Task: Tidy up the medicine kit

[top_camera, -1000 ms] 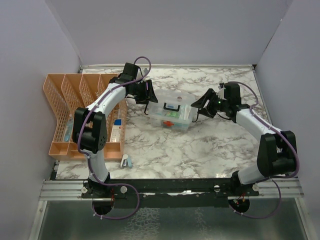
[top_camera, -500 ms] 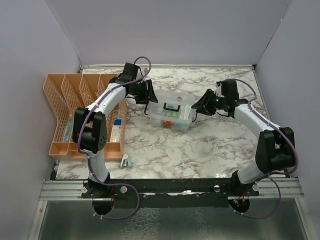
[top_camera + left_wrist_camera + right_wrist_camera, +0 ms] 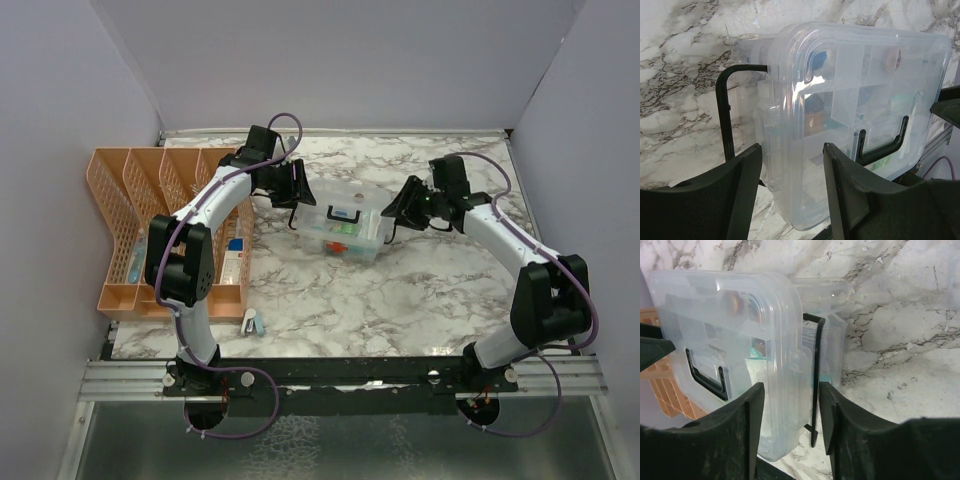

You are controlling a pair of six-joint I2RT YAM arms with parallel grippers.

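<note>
The medicine kit [image 3: 345, 225], a small clear box with its lid down and a black handle [image 3: 882, 145], lies mid-table. My left gripper [image 3: 298, 200] grips its left end. In the left wrist view the kit [image 3: 865, 90] fills the space between the two fingers of that gripper [image 3: 792, 185], with a black clip [image 3: 722, 115] just outside them. My right gripper [image 3: 393, 212] is at the kit's right end. In the right wrist view that gripper [image 3: 790, 425] closes around the kit's [image 3: 725, 320] lid edge and the other black clip [image 3: 814, 390].
An orange lattice organizer [image 3: 150, 220] holding several items stands along the left wall. A small grey-blue object [image 3: 252, 322] lies near the table's front edge. Purple walls close off the left, back and right sides.
My right gripper has stayed at the kit's right end and narrowed its jaws around the lid edge and clip. The left arm and the kit have stayed put.
</note>
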